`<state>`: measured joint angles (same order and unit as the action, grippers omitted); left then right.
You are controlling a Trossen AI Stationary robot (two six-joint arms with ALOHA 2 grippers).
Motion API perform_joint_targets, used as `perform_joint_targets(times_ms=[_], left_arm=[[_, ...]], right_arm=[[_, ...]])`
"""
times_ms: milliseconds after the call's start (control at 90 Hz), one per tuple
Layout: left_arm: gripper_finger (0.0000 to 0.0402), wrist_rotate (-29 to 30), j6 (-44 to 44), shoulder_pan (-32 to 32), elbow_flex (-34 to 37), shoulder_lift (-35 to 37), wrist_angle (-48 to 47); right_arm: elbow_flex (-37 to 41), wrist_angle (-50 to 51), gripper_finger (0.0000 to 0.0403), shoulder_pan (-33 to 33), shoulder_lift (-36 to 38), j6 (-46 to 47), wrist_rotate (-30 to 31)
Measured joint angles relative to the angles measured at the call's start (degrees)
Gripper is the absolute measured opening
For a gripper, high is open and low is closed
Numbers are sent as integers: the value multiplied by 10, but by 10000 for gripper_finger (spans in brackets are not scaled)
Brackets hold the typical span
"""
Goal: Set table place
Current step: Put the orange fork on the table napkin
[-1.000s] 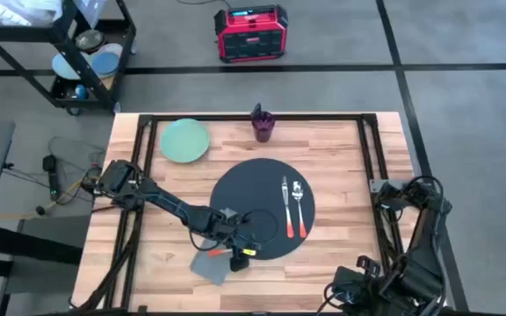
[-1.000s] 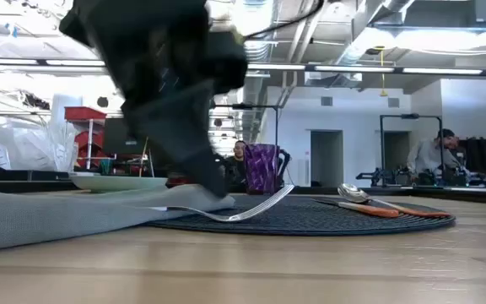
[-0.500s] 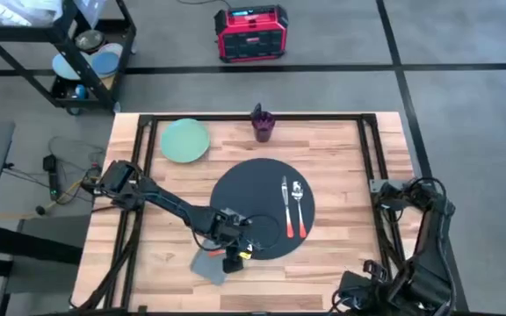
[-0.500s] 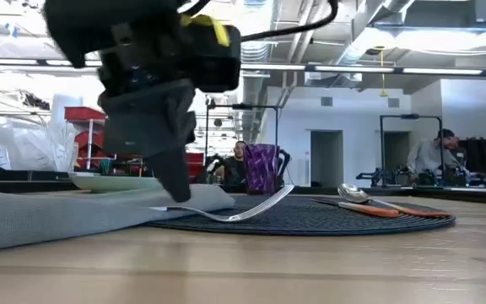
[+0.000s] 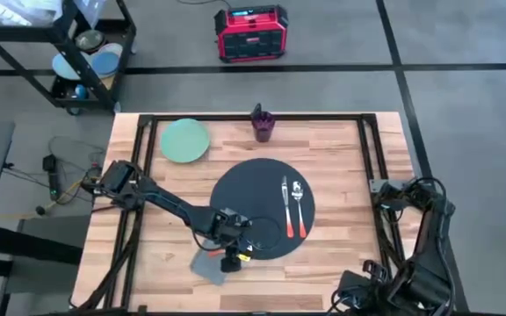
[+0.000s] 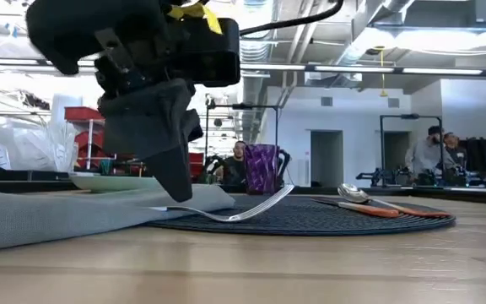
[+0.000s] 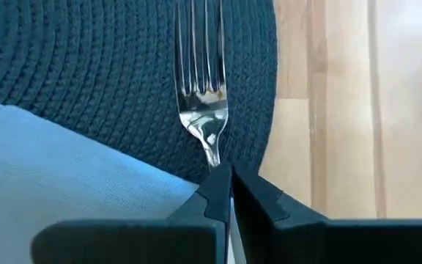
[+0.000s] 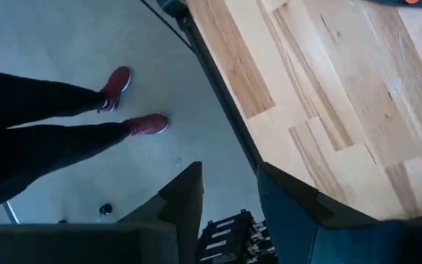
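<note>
A silver fork (image 7: pixel 200 95) lies with its tines on the round dark grey place mat (image 5: pixel 253 189) and its handle on the grey napkin (image 5: pixel 206 267) at the mat's near left. My left gripper (image 7: pixel 230 183) points down over the fork's handle, fingers shut. A knife (image 5: pixel 285 206) and a spoon (image 5: pixel 299 206) with orange handles lie on the mat's right half. My right gripper (image 8: pixel 229 191) hangs open beyond the table's near right corner, over the floor. My left gripper's shut fingertips (image 6: pixel 175 192) stand from above at the fork's handle, just behind the neck (image 7: pixel 212 158). I cannot tell whether they touch it. The fork lies flat, its tines (image 6: pixel 281 192) curving up over the mat.
A pale green plate (image 5: pixel 184 140) sits at the table's far left and a purple cup (image 5: pixel 263 125) at the far middle. Bare wood (image 5: pixel 341 158) lies right of the mat. A person's legs (image 8: pixel 57 117) stand on the floor near my right arm.
My left gripper has moved a little toward the table's left edge, along the fork's handle, and has turned about its own axis. The fork and the napkin have stayed where they were.
</note>
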<state>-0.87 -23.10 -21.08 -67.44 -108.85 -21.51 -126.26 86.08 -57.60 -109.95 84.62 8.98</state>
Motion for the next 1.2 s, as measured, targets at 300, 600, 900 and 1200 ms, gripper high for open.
perform_joint_targets(times_ms=[300, 600, 900, 1200], left_arm=[[0, -6, 11, -1, -3, -10, -5], [0, -8, 3, 0, -3, -10, -8], [0, 14, 29, -3, -68, -10, -67], [0, 40, 66, 2, -90, -10, -107]], right_arm=[[0, 2, 119, 0, 0, 0, 0], [0, 3, 119, 0, 0, 9, 1], [0, 4, 119, 0, 0, 10, 1], [0, 4, 119, 7, 0, 18, 1]])
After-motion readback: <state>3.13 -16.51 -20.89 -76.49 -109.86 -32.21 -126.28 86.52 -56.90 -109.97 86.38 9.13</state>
